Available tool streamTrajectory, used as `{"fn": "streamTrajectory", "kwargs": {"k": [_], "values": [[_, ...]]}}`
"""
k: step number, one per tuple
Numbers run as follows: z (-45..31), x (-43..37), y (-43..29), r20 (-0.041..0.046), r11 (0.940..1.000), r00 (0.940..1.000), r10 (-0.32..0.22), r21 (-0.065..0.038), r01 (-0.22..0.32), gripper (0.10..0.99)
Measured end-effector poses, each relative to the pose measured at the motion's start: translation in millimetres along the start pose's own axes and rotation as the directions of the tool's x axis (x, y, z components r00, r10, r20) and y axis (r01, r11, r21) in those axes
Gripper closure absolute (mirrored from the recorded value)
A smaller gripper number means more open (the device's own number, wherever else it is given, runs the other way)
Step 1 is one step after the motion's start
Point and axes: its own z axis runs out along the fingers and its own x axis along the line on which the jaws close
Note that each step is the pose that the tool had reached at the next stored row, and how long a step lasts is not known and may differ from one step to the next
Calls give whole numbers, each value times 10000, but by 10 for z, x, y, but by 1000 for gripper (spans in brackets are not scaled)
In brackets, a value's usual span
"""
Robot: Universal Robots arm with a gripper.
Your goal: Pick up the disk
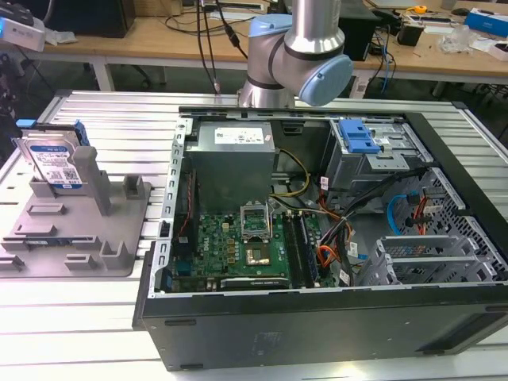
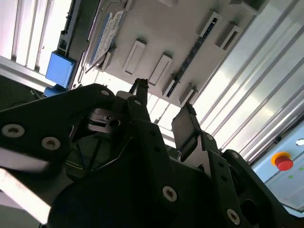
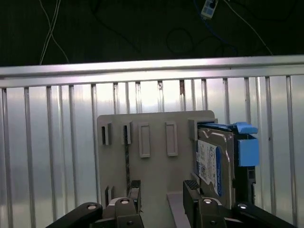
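Observation:
The disk (image 1: 52, 163) is a silver drive with a white-and-blue label and blue side rails. It stands on edge in the grey holder (image 1: 79, 230), at the exterior view's left. In the first wrist view the disk (image 3: 213, 159) sits upright at one end of the holder (image 3: 152, 166), well below the camera. My gripper (image 3: 164, 194) hangs high above the holder, open, with nothing between its black fingers (image 3: 192, 189). In the second wrist view the gripper (image 2: 164, 97) is again spread apart, with the disk (image 2: 107, 31) far off beyond it.
An open computer case (image 1: 317, 238) fills the middle and the exterior view's right, with a blue drive-bay latch (image 1: 357, 136) inside. The arm (image 1: 298, 48) rises behind the case. Everything rests on a ribbed aluminium table (image 1: 71, 317). A red button (image 2: 283, 162) stands off the table's edge.

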Motion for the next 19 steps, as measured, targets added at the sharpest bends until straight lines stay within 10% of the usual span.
{"fn": "streamTrajectory", "kwargs": {"k": [3,17,19], "values": [[2,-29,2,-1,10000,10000,3,3,-3,604],[8,-771,63,-23,10000,10000,0,2,0,604],[16,-800,190,-25,10000,10000,1,0,-1,604]]}}
